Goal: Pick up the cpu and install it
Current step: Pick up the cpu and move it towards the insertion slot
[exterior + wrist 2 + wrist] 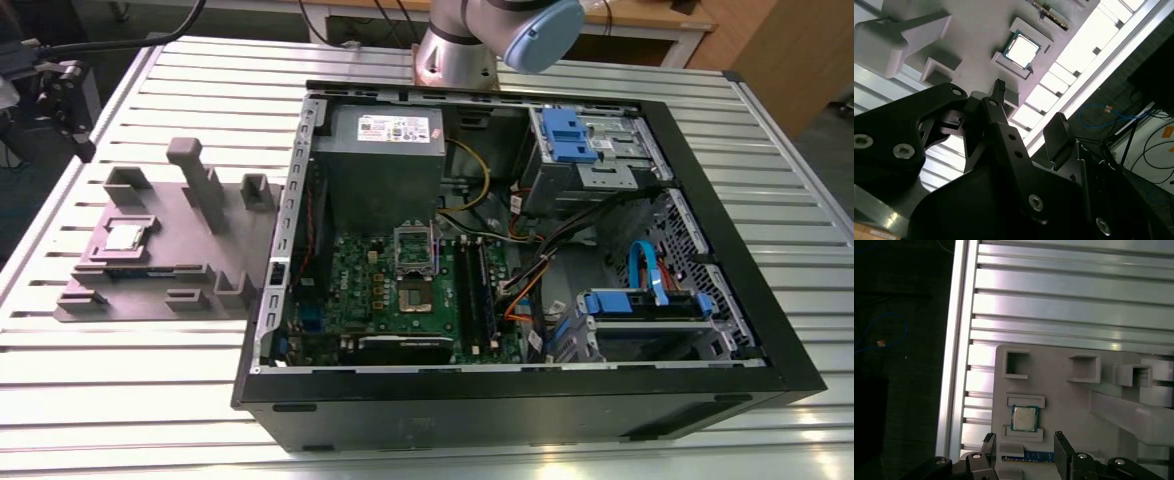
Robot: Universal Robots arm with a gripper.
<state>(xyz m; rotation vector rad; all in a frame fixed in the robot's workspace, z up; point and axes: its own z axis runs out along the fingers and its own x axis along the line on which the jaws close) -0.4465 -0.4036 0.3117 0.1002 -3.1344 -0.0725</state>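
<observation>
The cpu (pixel 127 235) is a small square chip with a shiny silver top. It lies flat in a recess of the grey fixture plate (pixel 200 250) at the exterior view's left, beside the open computer case. In both wrist views the cpu (pixel 1024 418) (pixel 1021 48) lies a little beyond my fingertips and well below them. My gripper (pixel 1024 437) (pixel 1026 107) is open, with nothing between its black fingers (pixel 1060 439). In the exterior view the gripper (pixel 64 95) hangs above the table's far left edge. The motherboard's socket (pixel 415 247) stands uncovered inside the case.
The black computer case (pixel 534 400) lies open on the slatted metal table (pixel 120 390), with a grey power supply (pixel 384 150), blue drive bays (pixel 567 135) and cables inside. The fixture plate has tall grey posts (pixel 200 180). A memory stick (pixel 1026 456) sits in a slot beside the cpu.
</observation>
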